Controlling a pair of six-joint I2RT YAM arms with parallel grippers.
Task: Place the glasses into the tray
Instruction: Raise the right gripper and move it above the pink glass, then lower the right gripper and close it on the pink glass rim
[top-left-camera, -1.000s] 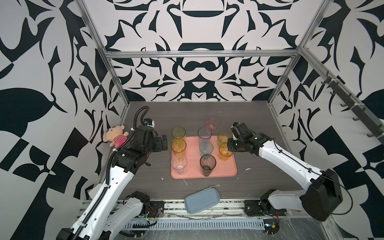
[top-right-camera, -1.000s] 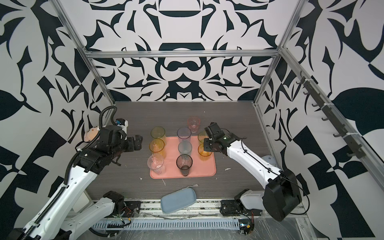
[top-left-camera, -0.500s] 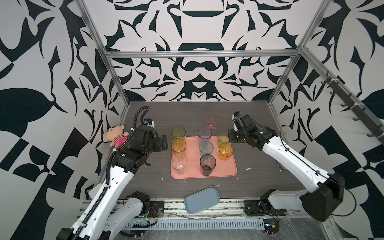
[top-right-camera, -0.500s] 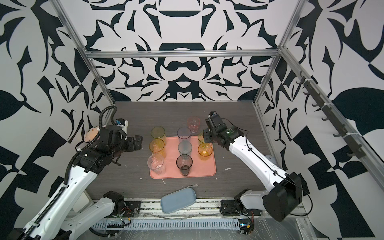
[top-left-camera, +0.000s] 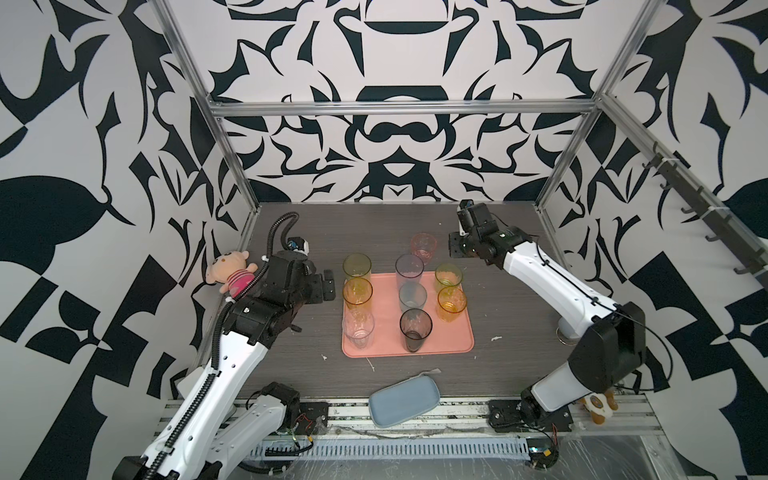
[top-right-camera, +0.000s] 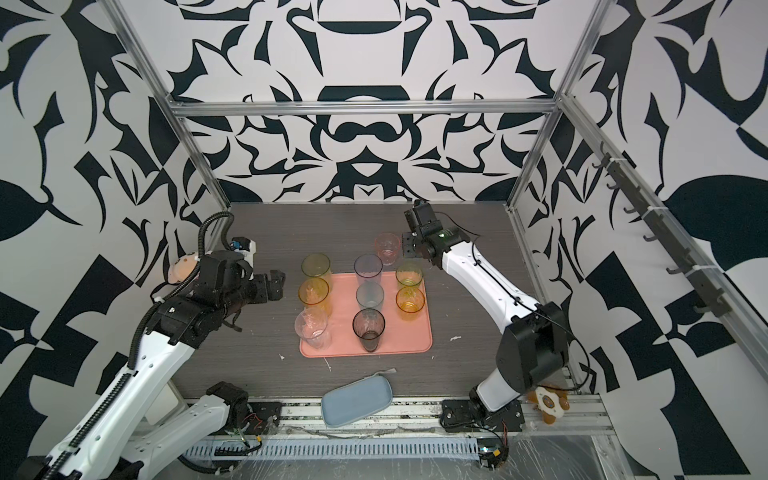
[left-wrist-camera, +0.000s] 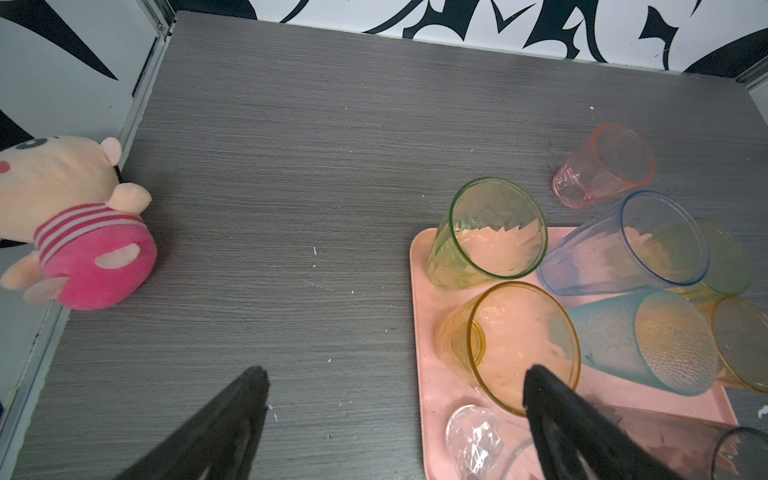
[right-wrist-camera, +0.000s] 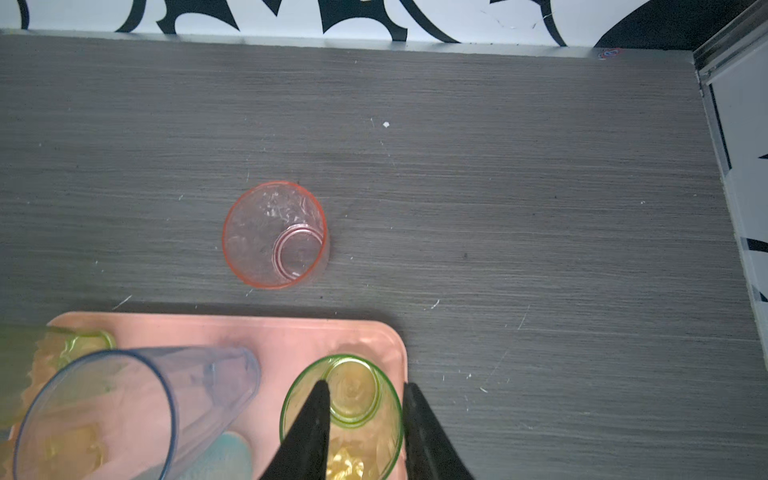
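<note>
**Right arm has left the amber glass on the tray and pulled back toward the pink one**

You are looking down on a dark wood-grain counter (top-left-camera: 374, 224) with a salmon-pink tray (top-left-camera: 457, 345) at its middle. A second ago the right jaws were down at the short amber glass (top-left-camera: 451, 304) on the tray's right side. Since then they have lifted clear and drawn toward the back wall, leaving that glass upright on the tray. They now hang near the pink glass (top-left-camera: 423, 246), to its right in both top views. That glass stands upright on the counter just behind the tray's far edge, not touching it. Eight glasses stand on the tray, so the pink one looks like the last to move, and the right arm seems to be lining up for it.

In the right wrist view the right jaws are a little apart, with nothing between them and nothing touched. The short green glass (right-wrist-camera: 351, 390) shows below them. The left jaws stand wide apart and empty over the counter just left of the tray, as they did a second ago.
</note>
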